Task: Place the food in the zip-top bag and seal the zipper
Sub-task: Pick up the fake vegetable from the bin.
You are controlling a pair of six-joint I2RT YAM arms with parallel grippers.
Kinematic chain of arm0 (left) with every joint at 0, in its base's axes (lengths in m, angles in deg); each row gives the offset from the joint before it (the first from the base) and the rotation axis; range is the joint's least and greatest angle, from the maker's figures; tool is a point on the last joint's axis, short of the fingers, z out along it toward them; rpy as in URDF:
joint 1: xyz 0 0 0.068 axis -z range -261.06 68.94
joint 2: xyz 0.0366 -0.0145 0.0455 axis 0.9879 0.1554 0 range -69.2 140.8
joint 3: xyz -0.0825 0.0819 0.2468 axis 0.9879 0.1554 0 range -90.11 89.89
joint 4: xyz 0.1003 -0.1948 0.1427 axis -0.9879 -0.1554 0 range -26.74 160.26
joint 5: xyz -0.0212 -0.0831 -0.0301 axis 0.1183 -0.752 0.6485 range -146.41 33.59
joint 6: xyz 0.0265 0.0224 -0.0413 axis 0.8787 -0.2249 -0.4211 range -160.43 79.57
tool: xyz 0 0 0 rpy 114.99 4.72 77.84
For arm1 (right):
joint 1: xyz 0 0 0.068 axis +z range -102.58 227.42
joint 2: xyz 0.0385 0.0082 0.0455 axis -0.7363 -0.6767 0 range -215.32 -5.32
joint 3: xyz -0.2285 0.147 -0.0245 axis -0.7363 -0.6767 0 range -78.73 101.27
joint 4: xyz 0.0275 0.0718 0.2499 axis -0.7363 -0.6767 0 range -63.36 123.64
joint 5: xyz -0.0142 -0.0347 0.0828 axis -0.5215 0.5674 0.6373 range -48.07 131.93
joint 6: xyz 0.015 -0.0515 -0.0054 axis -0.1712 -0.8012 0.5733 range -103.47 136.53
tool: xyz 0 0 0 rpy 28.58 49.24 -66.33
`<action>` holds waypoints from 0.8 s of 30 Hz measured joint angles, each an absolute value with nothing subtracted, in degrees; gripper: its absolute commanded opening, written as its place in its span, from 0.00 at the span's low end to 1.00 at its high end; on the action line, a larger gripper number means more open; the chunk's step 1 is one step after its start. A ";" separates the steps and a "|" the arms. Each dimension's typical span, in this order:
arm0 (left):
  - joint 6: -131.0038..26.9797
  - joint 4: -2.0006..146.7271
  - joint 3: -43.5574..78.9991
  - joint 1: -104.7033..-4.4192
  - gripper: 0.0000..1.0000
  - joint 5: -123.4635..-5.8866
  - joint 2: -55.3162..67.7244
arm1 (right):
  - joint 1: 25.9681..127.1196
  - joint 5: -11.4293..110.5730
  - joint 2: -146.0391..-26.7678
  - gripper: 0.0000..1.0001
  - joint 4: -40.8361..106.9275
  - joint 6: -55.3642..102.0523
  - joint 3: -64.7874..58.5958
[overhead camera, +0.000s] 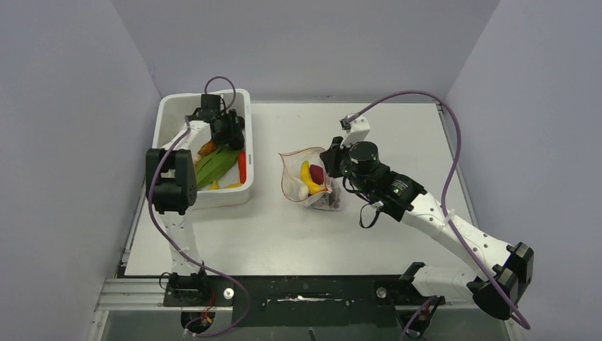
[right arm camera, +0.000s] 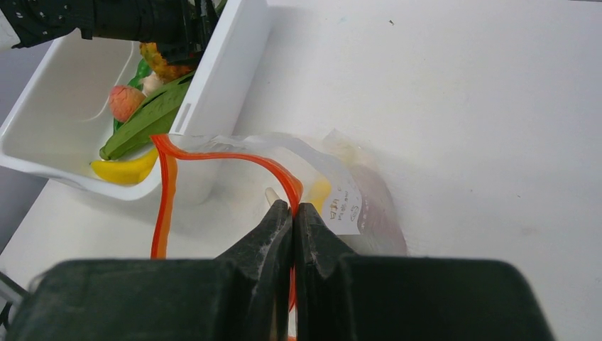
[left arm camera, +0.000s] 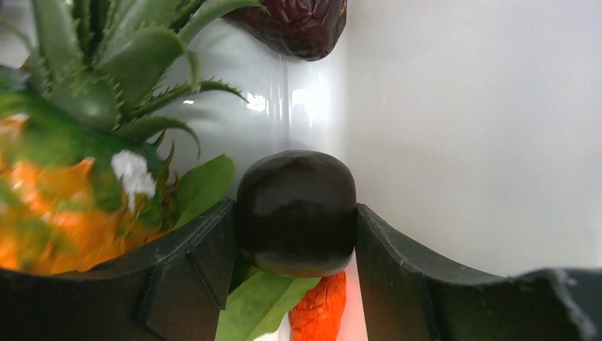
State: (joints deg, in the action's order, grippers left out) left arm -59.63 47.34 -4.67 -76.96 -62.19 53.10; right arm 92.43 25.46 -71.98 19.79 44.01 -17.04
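My left gripper (overhead camera: 226, 131) is inside the white tub (overhead camera: 170, 106) and is shut on a dark glossy rounded fruit (left arm camera: 297, 213), which is held between its fingers (left arm camera: 192, 263). A pineapple (left arm camera: 50, 213), a green pod (left arm camera: 263, 305) and a red chili (left arm camera: 319, 309) lie below it. The clear zip-top bag (overhead camera: 305, 181) lies mid-table with its mouth open; a banana (overhead camera: 307, 174) and a dark red piece (overhead camera: 317, 174) are inside. My right gripper (right arm camera: 292, 207) is shut on the red-orange zipper strip (right arm camera: 234, 158) at the bag's right edge.
In the right wrist view the tub (right arm camera: 234, 64) holds a yellow banana (right arm camera: 124, 170), a long green pod (right arm camera: 142, 121) and a red-orange round fruit (right arm camera: 126, 101). A wrinkled dark red fruit (left arm camera: 298, 25) lies against the tub wall. Grey walls enclose the table.
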 measured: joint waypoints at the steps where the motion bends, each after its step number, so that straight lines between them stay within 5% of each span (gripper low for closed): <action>1: -59.74 47.12 -4.28 -76.96 0.41 -61.98 52.31 | 92.43 25.48 -71.98 0.00 19.75 44.08 -17.04; 24: -64.49 47.28 15.61 -76.11 0.34 -62.98 22.50 | 92.39 26.38 -74.18 0.00 19.07 49.09 -17.04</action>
